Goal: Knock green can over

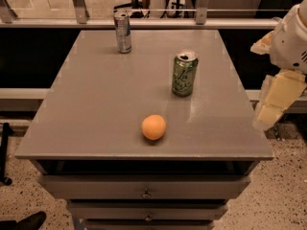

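Note:
The green can point(184, 74) stands upright on the grey table point(96, 109), right of its middle, with mottled green sides, pale lettering and a silver top with a pull-tab. My gripper point(274, 102) hangs at the right edge of the view, beyond the table's right edge, to the right of the can and slightly nearer the front. It is well apart from the can and holds nothing that I can see.
A slimmer silver-and-blue can point(123, 31) stands upright near the table's far edge, left of centre. An orange point(154, 127) lies near the front edge. Drawers point(146, 193) sit under the tabletop. A railing point(144, 20) runs behind the table.

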